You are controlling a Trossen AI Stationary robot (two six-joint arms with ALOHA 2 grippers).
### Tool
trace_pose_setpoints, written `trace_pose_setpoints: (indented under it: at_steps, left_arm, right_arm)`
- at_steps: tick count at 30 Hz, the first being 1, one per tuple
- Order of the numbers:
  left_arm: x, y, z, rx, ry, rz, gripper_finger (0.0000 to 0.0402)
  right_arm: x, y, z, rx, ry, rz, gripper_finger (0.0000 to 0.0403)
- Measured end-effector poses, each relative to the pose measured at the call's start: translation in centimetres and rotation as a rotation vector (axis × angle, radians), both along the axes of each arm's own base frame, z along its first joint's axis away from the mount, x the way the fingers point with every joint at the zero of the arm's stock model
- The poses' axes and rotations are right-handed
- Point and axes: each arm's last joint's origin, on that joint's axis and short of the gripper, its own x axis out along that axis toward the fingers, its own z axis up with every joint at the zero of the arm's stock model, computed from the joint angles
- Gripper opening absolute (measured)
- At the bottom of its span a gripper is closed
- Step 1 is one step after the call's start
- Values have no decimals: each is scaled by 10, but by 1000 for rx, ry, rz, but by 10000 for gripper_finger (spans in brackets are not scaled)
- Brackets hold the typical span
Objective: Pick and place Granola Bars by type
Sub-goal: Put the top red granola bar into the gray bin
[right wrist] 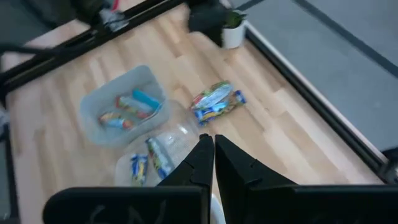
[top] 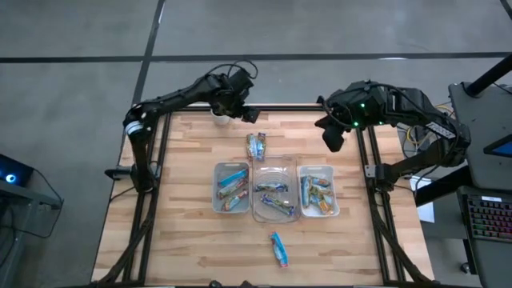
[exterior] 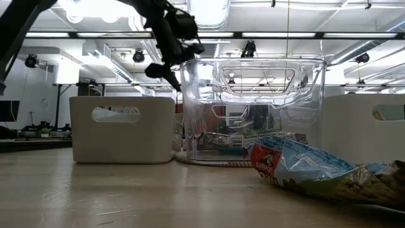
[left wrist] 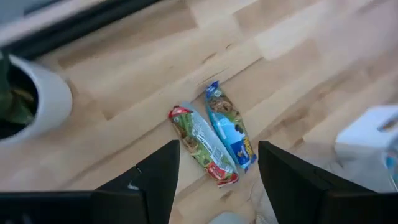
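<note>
Wooden table [top: 192, 232] holds two granola bars [left wrist: 214, 140] at upper centre; left tool [left wrist: 217, 171] hovers above them, part open; right tool [right wrist: 213, 163] closed, empty.

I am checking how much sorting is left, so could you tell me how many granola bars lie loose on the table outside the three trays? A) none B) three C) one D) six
B: the high view shows a pair of bars lying side by side beyond the trays, which the left wrist view shows as a green-tan bar and a blue bar, plus a single blue bar on the near side.
</note>
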Motion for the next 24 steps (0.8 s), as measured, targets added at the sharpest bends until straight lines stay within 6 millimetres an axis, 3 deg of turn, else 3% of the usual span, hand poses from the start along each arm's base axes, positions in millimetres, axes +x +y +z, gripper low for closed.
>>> trace_pose_setpoints:
  at_steps: [13, 24]
  left_arm:
    - [28, 1, -49, -155, 88, 182, 199]
    - [47, -11, -76, -132, 160, 232, 199]
  right_arm:
    - [-1, 3, -2, -34, 49, 194, 8]
    - [-2, 4, -2, -67, 56, 237, 8]
